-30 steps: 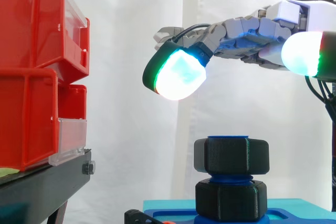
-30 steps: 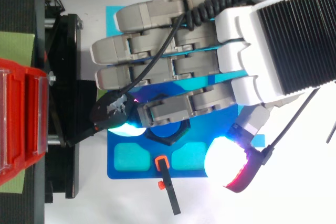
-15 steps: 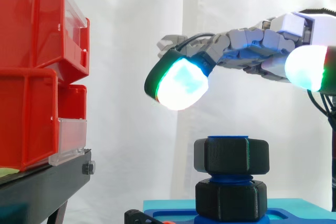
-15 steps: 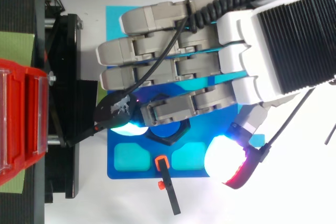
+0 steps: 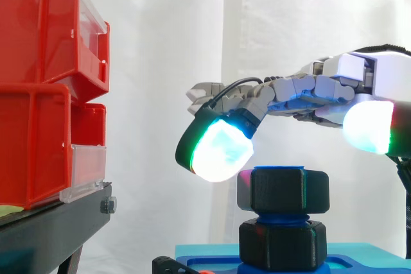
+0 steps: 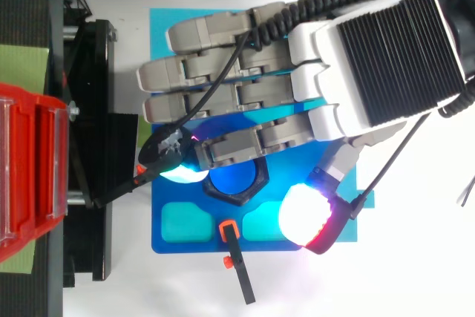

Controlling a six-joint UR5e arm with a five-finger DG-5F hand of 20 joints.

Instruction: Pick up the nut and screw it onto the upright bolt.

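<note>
You will find the nut [image 5: 283, 190] seated at the top of the upright bolt [image 6: 234, 182], above a second black nut [image 5: 282, 243] that sits low on the same bolt, down at the blue plate [image 6: 199, 247]. The bolt stands toward the plate's edge that carries the clamp [image 6: 228, 229]. In my judgement the nut is placed and threaded on. How far it must yet be run down cannot be told. Note that the hand [image 6: 386, 57] grips nothing: its fingers reach out nearly straight and side by side above the nut, thumb held apart. One glowing fingertip [image 5: 218, 151] hangs at the nut's upper corner on the side of the red bins [image 5: 45, 88], touching or just beside, I cannot tell which. The thumb pad [image 5: 368, 126] is clear of the nut on the opposite side.
</note>
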